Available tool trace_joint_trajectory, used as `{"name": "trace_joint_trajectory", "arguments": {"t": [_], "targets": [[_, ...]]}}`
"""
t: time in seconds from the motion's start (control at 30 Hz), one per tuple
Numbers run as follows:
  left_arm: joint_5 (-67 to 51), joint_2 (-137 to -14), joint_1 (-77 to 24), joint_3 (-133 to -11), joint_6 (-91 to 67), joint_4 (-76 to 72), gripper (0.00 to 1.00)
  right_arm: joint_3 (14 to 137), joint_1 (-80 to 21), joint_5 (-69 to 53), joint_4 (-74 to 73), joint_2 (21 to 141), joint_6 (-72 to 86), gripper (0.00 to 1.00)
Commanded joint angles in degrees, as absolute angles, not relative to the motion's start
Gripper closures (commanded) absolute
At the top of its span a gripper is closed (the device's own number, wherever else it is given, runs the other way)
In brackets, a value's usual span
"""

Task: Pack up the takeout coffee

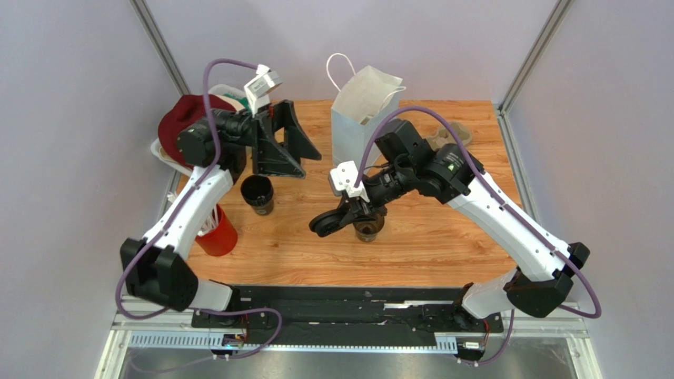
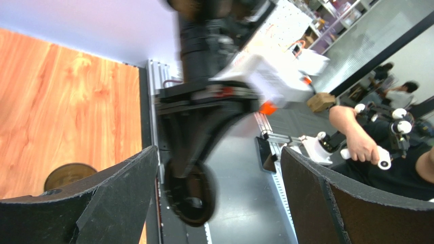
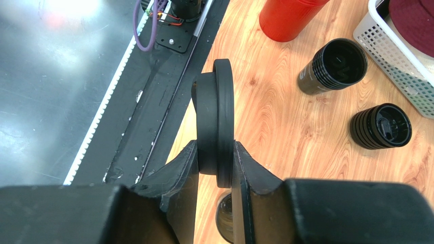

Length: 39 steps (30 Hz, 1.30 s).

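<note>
The takeout coffee (image 1: pixel 368 230) is a small dark cup with brownish liquid, standing uncovered on the wooden table near its middle. My right gripper (image 1: pixel 348 212) hovers high above it, shut on a black lid (image 1: pixel 322 224) held on edge. The right wrist view shows that lid (image 3: pixel 216 119) pinched between the fingers (image 3: pixel 178 173), with the coffee (image 3: pixel 224 218) directly below. My left gripper (image 1: pixel 308 163) hangs open and empty at the back left, pointing across the table. In the left wrist view the gripper (image 2: pixel 219 152) frames the blurred lid (image 2: pixel 191 198), with the coffee (image 2: pixel 69 175) at lower left.
A pale-blue paper bag (image 1: pixel 360 118) stands open at the back centre. Two black ribbed stacks (image 3: pixel 336 66) (image 3: pixel 381 126) stand left of centre. A red cup (image 1: pixel 215 234) is at the left edge, and a white basket (image 1: pixel 162 150) holding something maroon sits behind it. A grey pulp tray (image 1: pixel 457 133) lies behind the right arm.
</note>
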State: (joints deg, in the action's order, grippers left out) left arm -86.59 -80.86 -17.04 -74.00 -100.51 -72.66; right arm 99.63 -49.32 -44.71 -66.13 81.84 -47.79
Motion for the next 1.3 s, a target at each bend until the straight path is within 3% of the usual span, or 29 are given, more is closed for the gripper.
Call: {"name": "trace_joint_trajectory", "arguments": {"t": [0.0, 0.17, 0.27, 0.33, 0.37, 0.4, 0.43, 0.47, 0.5, 0.77, 1.0, 1.27], "targets": [[-98.01, -70.24, -16.62, -78.05, -102.42, -87.80, 0.02, 97.65, -49.22, -45.97, -62.14, 78.58, -44.47, 0.98], [-92.12, -67.06, -11.97, -83.49, -102.13, -87.19, 0.02, 97.38, -49.31, -46.14, -60.29, 78.57, -42.19, 0.98], [-87.99, -67.15, -3.46, -85.34, -96.73, -81.15, 0.02, 97.65, -49.22, -45.97, -59.24, 78.57, -41.40, 0.98], [-84.22, -63.40, -0.36, -83.60, -84.45, -60.03, 0.01, 97.56, -49.31, -45.79, -58.80, 78.66, -40.96, 0.99], [-82.63, -61.19, 2.61, -83.41, -62.97, -48.20, 0.01, 97.38, -49.31, -45.53, -58.54, 78.66, -40.78, 0.99], [-79.92, -58.91, 3.33, -84.37, -47.53, -10.92, 0.01, 97.38, -49.31, -45.53, -58.45, 78.66, -40.78, 0.99], [-69.89, -56.89, 3.25, -92.99, -30.84, 10.42, 0.01, 97.38, -49.22, -45.53, -58.27, 78.84, -40.61, 0.99], [-63.61, -57.47, 0.21, -96.90, -13.10, 23.68, 0.01, 97.38, -49.31, -45.27, -58.27, 78.84, -40.61, 0.99], [-58.06, -57.39, 0.18, -97.73, -11.27, 28.60, 0.01, 97.30, -49.22, -45.26, -58.10, 78.84, -40.61, 0.99], [-47.72, -54.85, -1.32, -86.33, 8.66, 34.80, 0.01, 97.56, -49.04, -43.42, -58.45, 80.24, -41.13, 0.99], [-57.11, -54.93, -5.70, -78.49, 22.84, 44.62, 0.01, 100.19, -48.69, -44.21, -61.78, 84.11, -41.92, 1.00], [-63.10, -56.42, -13.88, -74.53, 26.89, 48.86, 0.01, 98.53, -48.25, -45.44, -61.70, 86.75, -41.66, 1.00]]}}
